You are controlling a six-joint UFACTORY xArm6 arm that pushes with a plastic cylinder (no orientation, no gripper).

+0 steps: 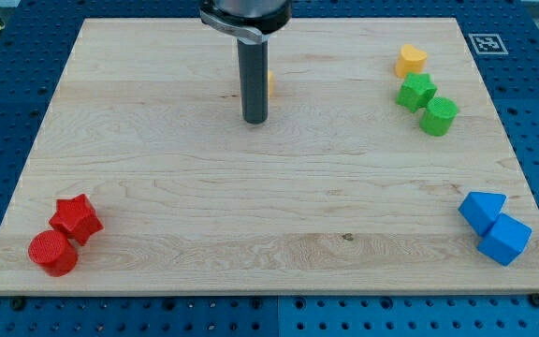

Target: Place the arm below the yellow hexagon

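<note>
My tip rests on the wooden board in the upper middle of the view. A sliver of a yellow block shows just right of the rod, mostly hidden behind it; its shape cannot be made out. My tip is just below and slightly left of that sliver. A second yellow block, heart-like in shape, sits at the view's upper right, far right of my tip.
A green star and a green cylinder sit below the upper-right yellow block. A red star and a red cylinder are at the lower left. Two blue blocks are at the lower right.
</note>
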